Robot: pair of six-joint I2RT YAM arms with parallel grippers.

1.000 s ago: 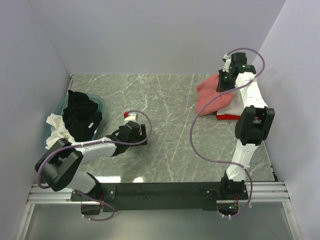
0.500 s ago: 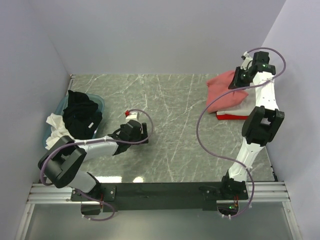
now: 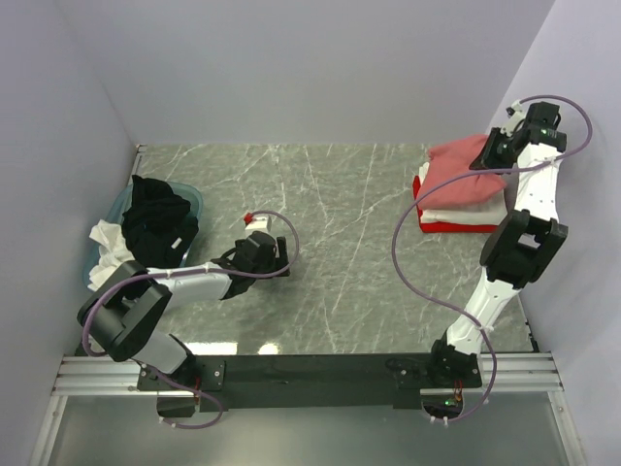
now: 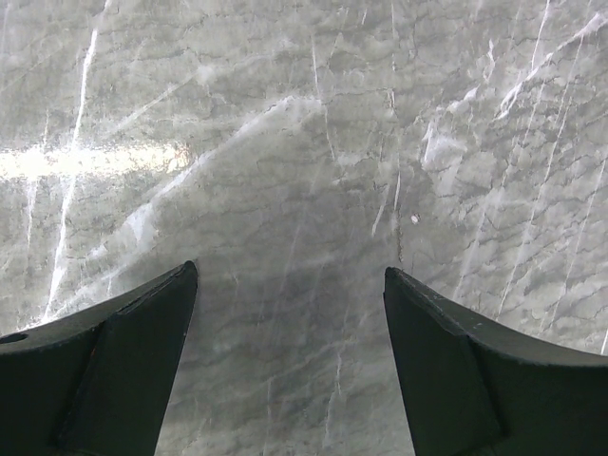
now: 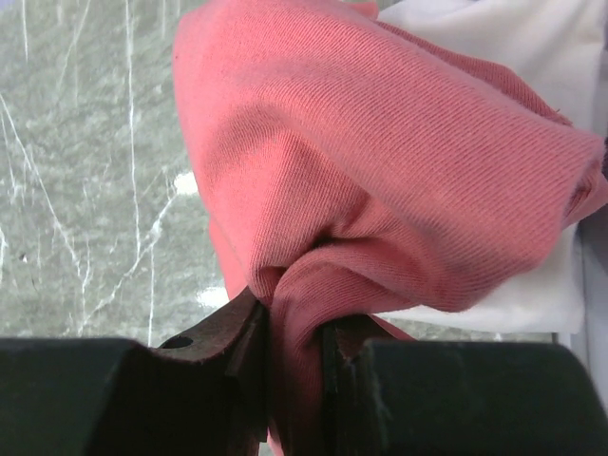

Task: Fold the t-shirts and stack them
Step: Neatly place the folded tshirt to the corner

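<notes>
My right gripper [image 3: 488, 155] [image 5: 294, 328] is shut on a bunched fold of the salmon-pink t-shirt [image 3: 458, 175] [image 5: 380, 142] at the far right of the table. The shirt drapes over a folded white t-shirt [image 5: 494, 38], which lies on a red one [image 3: 451, 227]. Over bare table near the middle left, my left gripper [image 3: 281, 252] [image 4: 290, 269] is open and holds nothing. At the far left, a black t-shirt [image 3: 157, 218] and a white one [image 3: 107, 248] lie heaped in and over the basin.
The teal basin [image 3: 192, 199] stands at the left wall. Walls close the table on the left, back and right. The right arm's purple cable [image 3: 403, 252] loops over the table in front of the stack.
My right gripper has carried the salmon-pink shirt rightward, from hanging left of the stack to lying over it. The left arm has barely moved.
</notes>
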